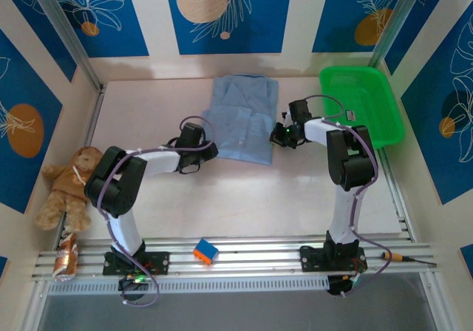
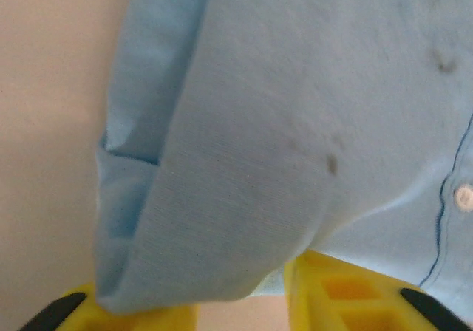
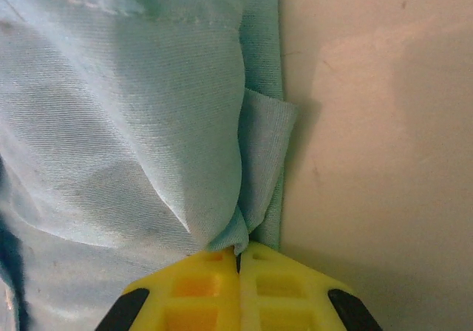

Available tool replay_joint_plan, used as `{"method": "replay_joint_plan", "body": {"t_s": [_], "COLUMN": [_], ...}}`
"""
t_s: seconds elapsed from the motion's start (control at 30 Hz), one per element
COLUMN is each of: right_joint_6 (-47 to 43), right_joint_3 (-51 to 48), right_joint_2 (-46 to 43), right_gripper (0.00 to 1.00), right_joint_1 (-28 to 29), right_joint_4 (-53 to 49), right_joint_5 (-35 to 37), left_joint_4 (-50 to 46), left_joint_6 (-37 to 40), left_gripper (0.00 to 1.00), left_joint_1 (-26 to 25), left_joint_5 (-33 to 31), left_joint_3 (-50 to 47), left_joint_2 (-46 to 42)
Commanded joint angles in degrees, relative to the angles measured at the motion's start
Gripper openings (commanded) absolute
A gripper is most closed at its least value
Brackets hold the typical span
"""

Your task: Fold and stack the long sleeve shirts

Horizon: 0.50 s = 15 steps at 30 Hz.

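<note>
Thin fabric leaves the shirt (image 1: 244,120) limp, so grip folded edges: right end effector (image 3: 238,253) pinches the edge nearest the basket (image 1: 366,102); left end effector (image 2: 240,298), opposite, grip unclear.

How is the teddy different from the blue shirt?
The brown plush teddy bear is fluffy and lumpy; the light blue button-front shirt is thin and flat. The teddy bear is a little smaller than the shirt. The teddy bear slumps by the left wall, while the shirt lies folded near the far middle of the pale table. Both are soft.
</note>
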Motion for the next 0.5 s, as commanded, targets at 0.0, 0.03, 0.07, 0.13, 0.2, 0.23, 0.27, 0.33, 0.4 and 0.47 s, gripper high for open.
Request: {"method": "replay_joint_plan", "body": {"t_s": [0.0,0.03,0.07,0.13,0.2,0.23,0.27,0.33,0.4,0.47], "right_joint_6": [1.4,1.7,2.0,3.3,5.7,8.0,10.3,18.2,24.2,29.0], "right_joint_3": [-3.6,-4.2,-4.9,-7.1,-9.0,-10.2,-11.8,-14.7,-13.7,-14.7], "right_joint_2": [-1.2,-1.7,-2.2,-3.7,-4.7,-5.4,-6.0,-6.6,-8.9,-11.6], "right_gripper": [0.00,0.00,0.00,0.00,0.00,0.00,0.00,0.00,0.00,0.00], "right_joint_1": [1.2,1.8,2.5,4.7,7.5,9.4,11.3,17.1,24.7,29.7], "right_joint_4": [-1.7,-2.3,-2.9,-3.7,-5.4,-5.7,-5.5,-4.6,-11.2,-9.0], "right_joint_5": [0.5,0.3,0.4,0.3,1.1,1.2,1.2,1.3,9.5,8.3], "left_joint_4": [-3.1,-4.5,-5.6,-7.3,-9.7,-11.3,-11.7,-12.2,-12.6,-12.5], "left_joint_6": [4.7,6.4,8.1,12.6,17.5,20.0,21.9,26.0,30.0,33.2], "left_gripper": [0.26,0.24,0.23,0.22,0.22,0.22,0.22,0.23,0.24,0.25], "left_joint_1": [2.2,2.8,3.3,5.0,7.0,8.2,9.5,12.6,14.7,15.9], "left_joint_5": [-0.1,-0.1,-0.2,0.5,2.1,2.7,3.7,6.4,8.8,12.6], "left_joint_3": [2.5,2.7,2.6,1.6,0.9,0.6,-0.1,-1.3,-1.5,-0.8], "left_joint_2": [0.7,0.2,-0.4,-2.3,-4.1,-5.1,-6.1,-8.0,-9.0,-9.4]}}
